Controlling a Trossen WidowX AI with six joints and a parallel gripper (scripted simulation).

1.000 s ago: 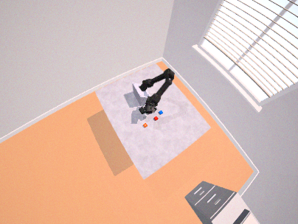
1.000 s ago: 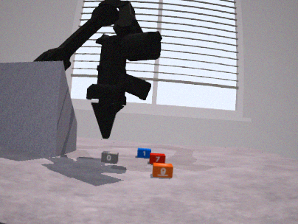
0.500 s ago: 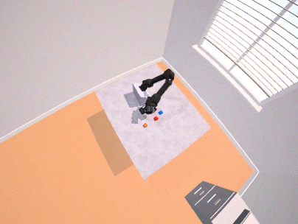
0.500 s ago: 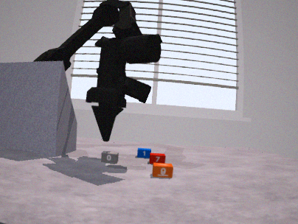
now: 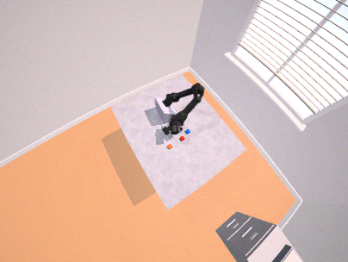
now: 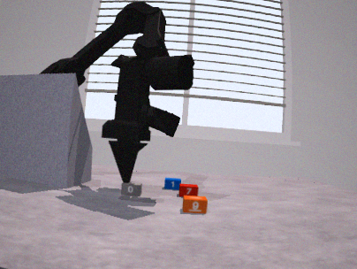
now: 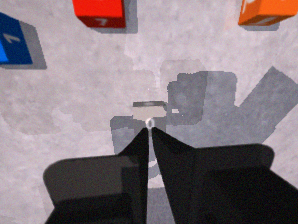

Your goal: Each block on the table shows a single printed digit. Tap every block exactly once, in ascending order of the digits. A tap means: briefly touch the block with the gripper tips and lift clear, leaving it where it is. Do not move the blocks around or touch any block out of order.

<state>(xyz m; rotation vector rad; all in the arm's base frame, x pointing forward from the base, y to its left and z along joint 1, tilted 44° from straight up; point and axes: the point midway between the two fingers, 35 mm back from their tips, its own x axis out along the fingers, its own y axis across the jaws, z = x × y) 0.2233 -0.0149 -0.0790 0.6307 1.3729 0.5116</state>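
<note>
Grey is the colour of the block marked 0 (image 6: pixel 131 189), and your pincer (image 6: pixel 127 179) is standing right above it, pointing straight down with its tip meeting the block's top edge in the exterior view. You are keeping the jaws pressed nearly together, with nothing gripped between them; from the wrist camera the two dark fingers are converging to a point over the grey block (image 7: pixel 149 104), whose top is showing as a pale patch with its 0 just ahead of them.

Your other three blocks are sitting apart from it on the pale grey desk (image 6: pixel 265 230). The blue block with a 1 (image 6: pixel 172 183) is lying farthest back, the red block with a 7 (image 6: pixel 188 190) is sitting just in front of it and slightly to the right, and the orange block (image 6: pixel 194 204) is resting nearest the exterior camera; its digit is reading as a 9 there, though it is too soft to be sure.

From the top view, your arm (image 5: pixel 185 103) is reaching out from a light grey box (image 5: pixel 163 109) toward the coloured blocks.
</note>
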